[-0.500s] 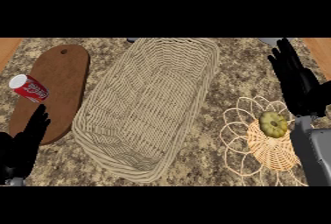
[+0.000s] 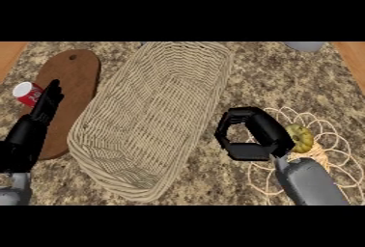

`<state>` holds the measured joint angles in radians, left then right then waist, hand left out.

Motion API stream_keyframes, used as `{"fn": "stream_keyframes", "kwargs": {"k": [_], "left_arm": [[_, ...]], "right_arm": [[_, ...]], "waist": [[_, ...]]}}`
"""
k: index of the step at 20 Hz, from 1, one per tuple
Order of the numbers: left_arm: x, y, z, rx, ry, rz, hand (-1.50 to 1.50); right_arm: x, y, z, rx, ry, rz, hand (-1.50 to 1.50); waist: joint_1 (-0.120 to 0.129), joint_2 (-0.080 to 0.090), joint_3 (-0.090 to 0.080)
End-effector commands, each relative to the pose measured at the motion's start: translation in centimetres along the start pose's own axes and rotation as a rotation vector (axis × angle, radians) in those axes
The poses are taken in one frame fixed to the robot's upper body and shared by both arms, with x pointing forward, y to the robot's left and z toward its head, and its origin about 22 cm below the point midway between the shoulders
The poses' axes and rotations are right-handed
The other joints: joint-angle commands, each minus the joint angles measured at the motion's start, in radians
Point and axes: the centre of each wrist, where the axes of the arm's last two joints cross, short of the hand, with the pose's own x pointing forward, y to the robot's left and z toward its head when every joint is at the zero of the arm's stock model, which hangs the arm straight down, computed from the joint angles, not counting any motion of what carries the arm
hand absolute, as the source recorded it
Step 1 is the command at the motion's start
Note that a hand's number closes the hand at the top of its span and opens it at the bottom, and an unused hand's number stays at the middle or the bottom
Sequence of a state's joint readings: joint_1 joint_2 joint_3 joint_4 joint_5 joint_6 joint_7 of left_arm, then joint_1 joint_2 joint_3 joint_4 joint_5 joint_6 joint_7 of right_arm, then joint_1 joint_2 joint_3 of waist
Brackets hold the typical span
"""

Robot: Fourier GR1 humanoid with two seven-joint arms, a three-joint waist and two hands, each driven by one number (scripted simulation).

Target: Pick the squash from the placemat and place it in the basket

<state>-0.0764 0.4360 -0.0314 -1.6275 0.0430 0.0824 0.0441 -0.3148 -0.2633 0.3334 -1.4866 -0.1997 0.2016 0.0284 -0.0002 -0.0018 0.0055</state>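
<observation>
The squash (image 2: 300, 138) lies on the wire placemat (image 2: 335, 159), right of the wicker basket (image 2: 153, 116). My right hand (image 2: 251, 135) hangs just beside it, fingers curled, holding nothing. My left hand (image 2: 35, 125) rests straight-fingered over the brown board (image 2: 78, 82), beside the red can (image 2: 27, 93).

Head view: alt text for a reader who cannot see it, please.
The right robot hand, fingers curled, hovers beside a yellow squash on a woven placemat. A large wicker basket lies centre; the left robot hand shows near a red can.
</observation>
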Motion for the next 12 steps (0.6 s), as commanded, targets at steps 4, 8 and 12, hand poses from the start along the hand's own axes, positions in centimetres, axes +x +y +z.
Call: {"fn": "stream_keyframes", "kwargs": {"k": [4,8,12], "left_arm": [[0.6,0.3,-1.6,-0.048,-0.069,-0.032,0.00],[1.0,-0.4,-1.9,-0.039,-0.073,-0.042,0.00],[1.1,0.8,-2.0,-0.031,-0.070,-0.042,0.00]], "right_arm": [[-1.2,8.6,2.6,0.154,-0.082,0.322,-1.50],[3.0,6.7,0.9,0.030,-0.132,0.742,-1.50],[7.4,3.7,-0.4,-0.036,0.025,1.125,-1.50]], "waist": [[-0.021,-0.004,-0.006],[-0.036,-0.016,-0.010],[-0.024,-0.022,-0.015]]}}
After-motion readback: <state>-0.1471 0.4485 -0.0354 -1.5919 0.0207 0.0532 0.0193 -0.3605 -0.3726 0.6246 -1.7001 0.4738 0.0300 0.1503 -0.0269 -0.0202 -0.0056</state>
